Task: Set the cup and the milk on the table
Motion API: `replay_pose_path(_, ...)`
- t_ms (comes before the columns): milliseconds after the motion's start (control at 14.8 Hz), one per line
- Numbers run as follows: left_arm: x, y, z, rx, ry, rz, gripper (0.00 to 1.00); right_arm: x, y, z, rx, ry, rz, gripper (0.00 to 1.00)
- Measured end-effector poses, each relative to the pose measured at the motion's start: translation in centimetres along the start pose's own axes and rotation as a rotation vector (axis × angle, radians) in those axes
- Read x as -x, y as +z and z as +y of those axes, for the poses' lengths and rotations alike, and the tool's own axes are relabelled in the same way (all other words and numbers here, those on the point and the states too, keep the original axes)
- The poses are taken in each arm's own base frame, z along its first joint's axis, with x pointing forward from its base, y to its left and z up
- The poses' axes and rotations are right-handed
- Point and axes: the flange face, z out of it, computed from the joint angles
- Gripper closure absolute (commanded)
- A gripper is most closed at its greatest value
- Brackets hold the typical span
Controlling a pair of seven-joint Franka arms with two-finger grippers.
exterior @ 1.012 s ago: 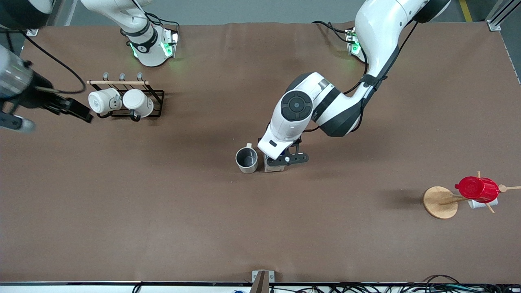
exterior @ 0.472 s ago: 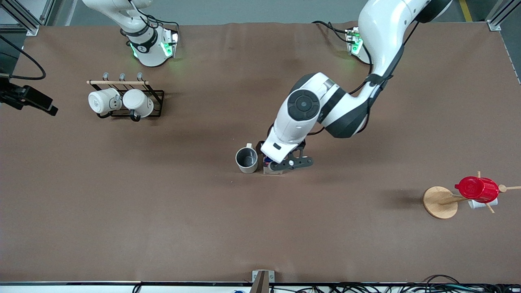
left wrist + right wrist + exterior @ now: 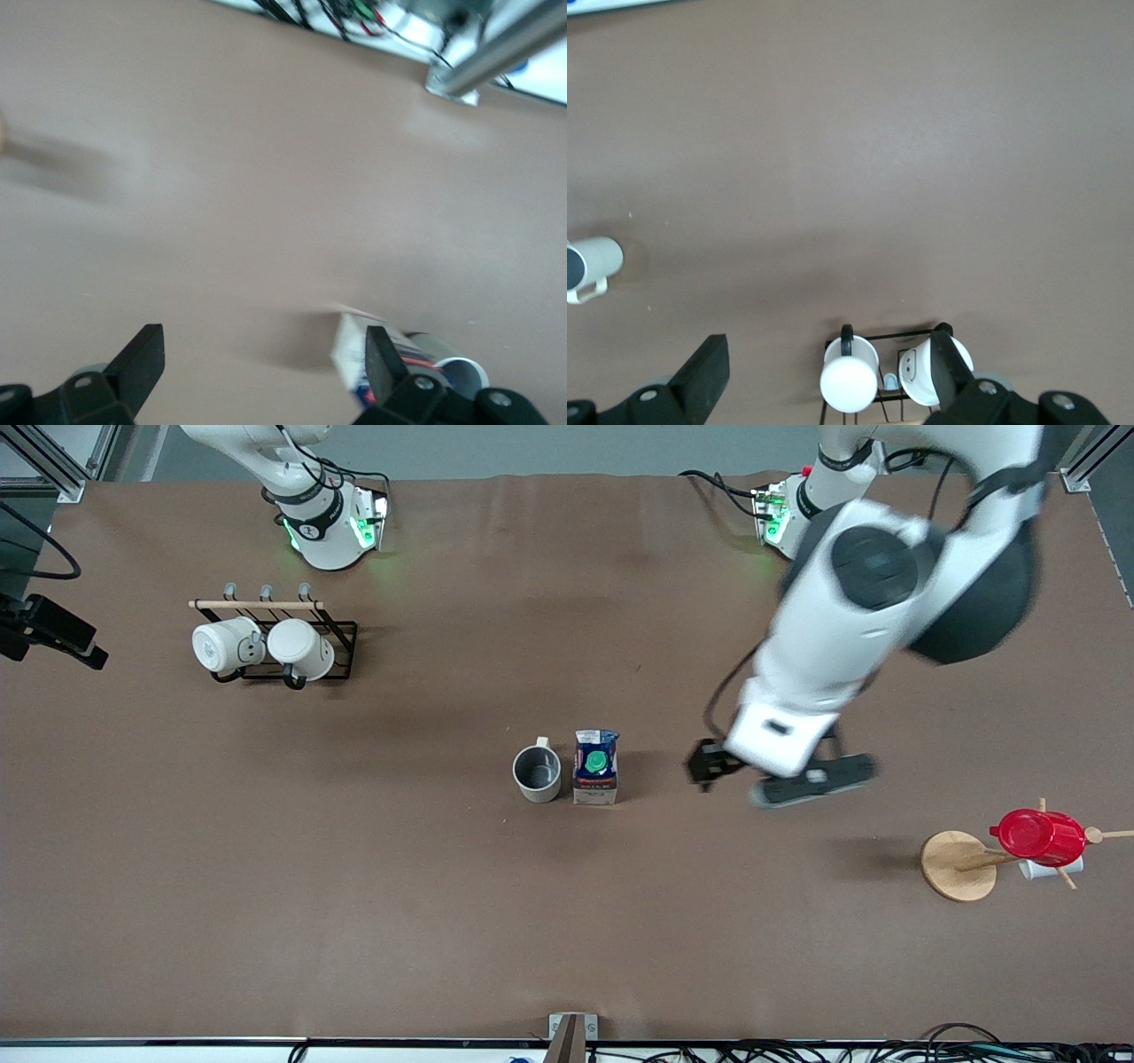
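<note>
One cup [image 3: 537, 771], one milk [image 3: 595, 766], two rack mugs [image 3: 266, 648]

Quick count on my table [image 3: 354, 921]: one cream-white cup [image 3: 537, 771] w/ grey inside, one milk carton [image 3: 595, 767] beside it. Two white mugs [image 3: 264, 648] on one black wire rack [image 3: 292, 642] — toward my right arm's end from the cup. One red cup [image 3: 1038, 836] and one white mug on one wooden peg stand [image 3: 959, 865] — toward my left arm's end. Cups and mugs: five total.
</note>
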Motion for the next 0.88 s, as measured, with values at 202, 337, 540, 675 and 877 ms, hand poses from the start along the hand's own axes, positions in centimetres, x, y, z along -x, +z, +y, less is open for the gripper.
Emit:
replay_pose_path(202,-2.4,-4.2,-7.9,-0.055,0.083,-0.021,0.00,0.0,0.2,-0.2,0.022,-0.022,-0.007,0.00)
replay_pose_path(337,-2.5,-5.9,-11.3,-0.084,0.152,-0.050,0.00,0.0,0.2,-0.4,0.029,-0.027,-0.008,0.00)
replay_pose_path(540,-1.6,-8.1,-14.3,-0.099,0.239,-0.053,0.00,0.0,0.2,-0.4,0.030,-0.028,-0.008,0.00)
replay_pose_path(675,-0.9,-9.4,-16.3,-0.092,0.281,-0.059,0.00,0.0,0.2,-0.4,0.030,-0.028,-0.009,0.00)
replay_pose_path(877,0.1,-11.2,-18.6,-0.089,0.308,-0.074,0.00,0.0,0.2,-0.4,0.030,-0.028,-0.009,0.00)
